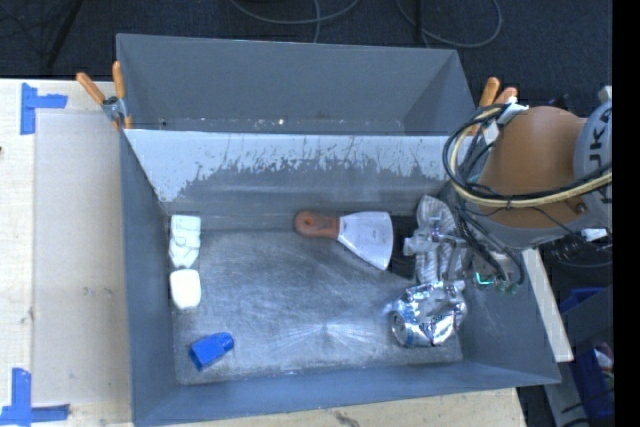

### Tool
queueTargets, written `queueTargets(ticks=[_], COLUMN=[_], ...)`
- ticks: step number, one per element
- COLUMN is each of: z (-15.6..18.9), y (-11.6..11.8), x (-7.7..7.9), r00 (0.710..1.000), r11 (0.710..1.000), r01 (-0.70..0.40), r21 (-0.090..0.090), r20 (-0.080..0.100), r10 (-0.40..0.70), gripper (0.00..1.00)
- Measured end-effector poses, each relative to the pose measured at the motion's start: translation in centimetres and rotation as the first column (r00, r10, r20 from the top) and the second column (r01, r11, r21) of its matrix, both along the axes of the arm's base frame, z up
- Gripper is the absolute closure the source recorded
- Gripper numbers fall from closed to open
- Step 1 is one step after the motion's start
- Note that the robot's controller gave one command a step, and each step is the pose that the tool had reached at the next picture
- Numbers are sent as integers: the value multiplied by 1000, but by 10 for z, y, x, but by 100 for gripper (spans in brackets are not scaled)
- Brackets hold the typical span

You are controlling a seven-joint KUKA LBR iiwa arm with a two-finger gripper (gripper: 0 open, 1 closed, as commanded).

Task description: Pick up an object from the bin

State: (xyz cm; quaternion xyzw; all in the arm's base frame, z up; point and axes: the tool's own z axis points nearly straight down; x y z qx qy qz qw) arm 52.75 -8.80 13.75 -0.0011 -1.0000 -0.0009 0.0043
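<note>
Where my arm comes into the grey metal bin (290, 100) from the view's right, my gripper (438, 295) hangs low over the near right corner of the floor, directly above a crumpled lump of shiny silver foil (424, 327). The gripper's tip meets the top of that lump, but I cannot tell whether it is spread apart, drawn together or clamped on the foil, because the metal of the tool and the shine of the foil run into one another. Above the bin's right wall sits my orange wrist cover (535, 165), with looped cables (462, 177) round it.

Just to the view's left of the gripper, further back on the floor, lies a flat scraper with a pale wedge-shaped blade and a reddish-brown handle (352, 233). Its blade end lies towards me and its handle points away to the left. A small dark shape (401, 253) lies between the blade and the gripper; what it is I cannot say.

Well apart from me, near the floor's near left corner, lies a small blue plastic block (211, 349). Beyond it, along the left wall, are two white blocks: a smooth rounded one (185, 289) and, just behind it, a knobbly one (185, 240).
</note>
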Motion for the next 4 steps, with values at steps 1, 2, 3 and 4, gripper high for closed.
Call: queueTargets(ticks=[1, 2, 3, 4], z=[4, -54, -54, 123], y=[0, -11, -11, -5], x=[2, 2, 2, 2], r00=[1000, 966, 966, 977], r11=[1000, 966, 966, 977], r01=[-2, -258, -259, -212], r21=[-1, -10, -10, -4], r20=[7, 20, 21, 15], r10=[2, 259, 259, 212], gripper=[0, 100, 100, 100])
